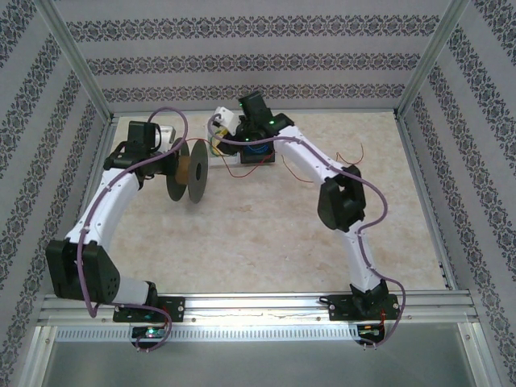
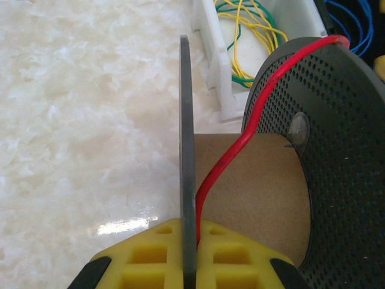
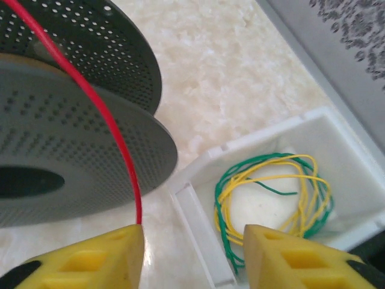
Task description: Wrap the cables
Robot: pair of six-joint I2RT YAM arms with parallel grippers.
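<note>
Evidently the left gripper [image 2: 189,235] serves as the clamp. Its yellow fingers are closed tight on the thin near flange [image 2: 187,108] of the spool [image 1: 187,171], which stands on edge toward the far-left part of the tabletop [image 1: 266,242]. The red wire [image 2: 224,165] rises from the same pinch, seemingly trapped against the flange. It crosses the cardboard core [image 2: 258,198] and climbs over the rim of the perforated second flange. Gripping the spool by a flange probably stops it rolling and anchors the wire's start, so turns can be laid on the core.

Just to the right of the spool, the right gripper [image 3: 192,241] hovers with its jaws roughly half apart and nothing gripped. The strand arcs down over the flange rim and meets the inner edge of one fingertip [image 3: 129,241], touching it but not pinched.

A white bin [image 3: 337,138] sits just beside the spool near the far edge, holding a yellow-green coil [image 3: 220,205]. Blue wires [image 2: 355,27] lie just beyond it. Both crowd the room this gripper has for guiding the strand.

Farther right, loose red loops lie toward the far-right of the tabletop, well apart from the spool. That looks like slack not yet wound, though I cannot tell how it joins the strand.
</note>
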